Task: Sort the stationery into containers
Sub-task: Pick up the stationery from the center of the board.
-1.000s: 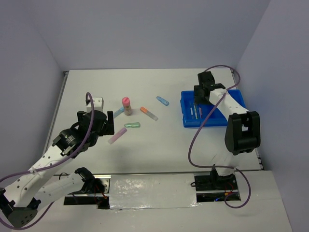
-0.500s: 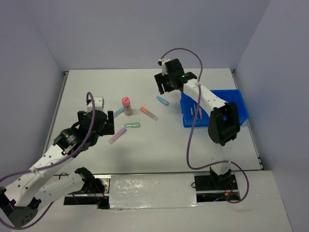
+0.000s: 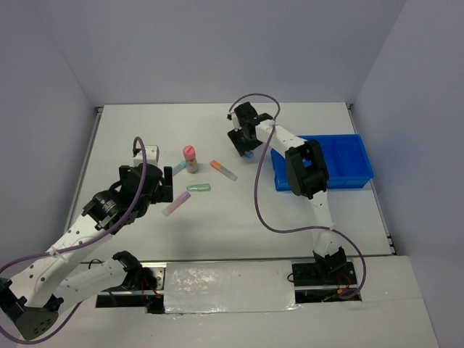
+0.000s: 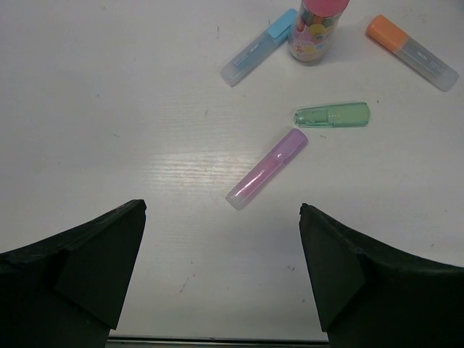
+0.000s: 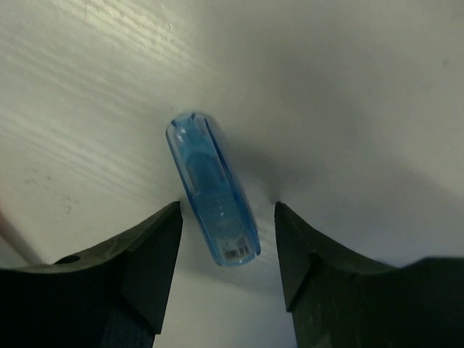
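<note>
My right gripper (image 3: 247, 144) is open, low over a clear blue stick (image 5: 212, 190) lying on the table, with a jaw on either side of its near end (image 5: 227, 268). The bright blue tray (image 3: 344, 156) stands to its right, its left part hidden by the right arm. My left gripper (image 4: 223, 275) is open and empty, just short of a lilac stick (image 4: 267, 167). Beyond that lie a green stick (image 4: 332, 115), a light-blue-capped stick (image 4: 259, 47), the pink-capped bottle (image 4: 317, 29) standing upright, and an orange-capped stick (image 4: 411, 52).
In the top view the bottle (image 3: 191, 158), orange stick (image 3: 223, 170), green stick (image 3: 199, 188) and lilac stick (image 3: 176, 204) are grouped left of centre. Walls close the table at the back and both sides.
My right arm swung left from over the tray to the blue stick and came down around it. My left gripper barely moved.
</note>
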Controlling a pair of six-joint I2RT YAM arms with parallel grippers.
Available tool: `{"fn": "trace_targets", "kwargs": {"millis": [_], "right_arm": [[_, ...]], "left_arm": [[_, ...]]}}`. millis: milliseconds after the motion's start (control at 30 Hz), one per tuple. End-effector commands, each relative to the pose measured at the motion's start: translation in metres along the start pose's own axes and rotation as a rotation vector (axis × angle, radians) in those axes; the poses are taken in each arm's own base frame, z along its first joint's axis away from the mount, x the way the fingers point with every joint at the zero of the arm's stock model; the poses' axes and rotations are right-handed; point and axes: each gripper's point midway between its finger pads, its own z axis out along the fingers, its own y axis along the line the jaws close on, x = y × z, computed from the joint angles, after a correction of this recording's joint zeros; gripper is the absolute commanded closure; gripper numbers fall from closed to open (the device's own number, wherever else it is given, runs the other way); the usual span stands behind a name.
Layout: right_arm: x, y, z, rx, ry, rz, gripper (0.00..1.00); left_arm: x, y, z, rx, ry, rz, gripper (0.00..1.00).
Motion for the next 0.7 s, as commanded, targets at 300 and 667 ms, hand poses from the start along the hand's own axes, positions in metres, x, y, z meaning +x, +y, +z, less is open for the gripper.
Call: {"fn": "trace_targets", "kwargs": {"millis": [300, 667], "right_arm": [[0.021, 0.034, -0.008, -0.1, 0.064, 0.021, 0.96], [-0.051, 0.029, -0.193, -0.228, -0.47, 0.113, 0.95]], "left_arm": [[-0.013, -0.004, -0.003, 0.034, -0.051, -0.022, 0.01], [-0.012, -0.003, -0.003, 0.032, -0.049, -0.023, 0.01]]}}
